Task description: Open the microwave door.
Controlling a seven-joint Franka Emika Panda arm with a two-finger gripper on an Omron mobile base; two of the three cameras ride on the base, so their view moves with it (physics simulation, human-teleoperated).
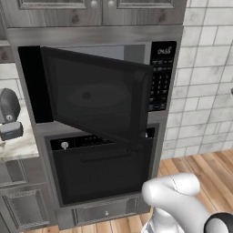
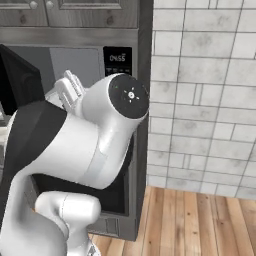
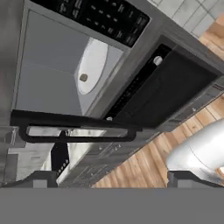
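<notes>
The microwave (image 1: 161, 77) is a black built-in box with its keypad strip on the right. Its door (image 1: 95, 95) hangs partly swung out from a hinge on the left, uncovering part of the grey cavity (image 3: 52, 65) and its white turntable (image 3: 92, 64). In the hand view the door (image 3: 65, 119) appears edge-on, with the long black bar handle (image 3: 74, 139) just ahead of my gripper (image 3: 113, 180). The fingertips (image 3: 43, 178) stand wide apart and nothing lies between them. My gripper is open and apart from the handle. In the right base view my arm (image 2: 90, 140) covers most of the microwave (image 2: 118, 59).
Below the microwave sits the dark oven (image 1: 102, 170) with a horizontal handle and a silver knob (image 1: 64, 145). A grey appliance (image 1: 9, 109) stands on the counter at the left. A tiled wall (image 2: 200, 100) and wooden floor (image 2: 190, 220) lie to the right.
</notes>
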